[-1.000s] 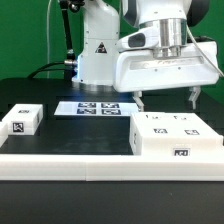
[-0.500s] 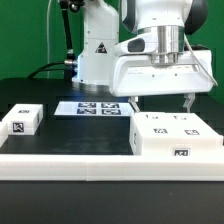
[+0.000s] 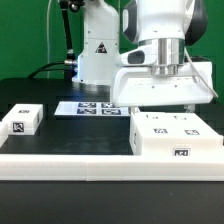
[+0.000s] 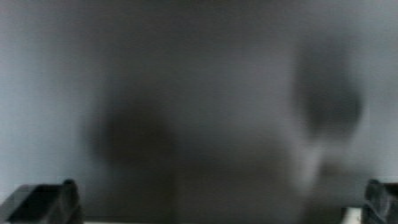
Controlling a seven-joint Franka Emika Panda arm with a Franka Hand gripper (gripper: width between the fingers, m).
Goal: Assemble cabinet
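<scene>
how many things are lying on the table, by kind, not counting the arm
white cabinet parts: 2 (small block, large box)
marker board: 1
long white rail frame: 1
total: 4

Upright arm [image 3: 98, 45], wrist [image 3: 160, 28] pointing straight down; hand [image 3: 163, 106] low, fingers [image 4: 47, 203] spread wide apart.

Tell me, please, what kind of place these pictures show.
Most likely a robotics lab bench. A Franka arm stands over a black table that holds a marker board and a large white tagged cabinet part.
</scene>
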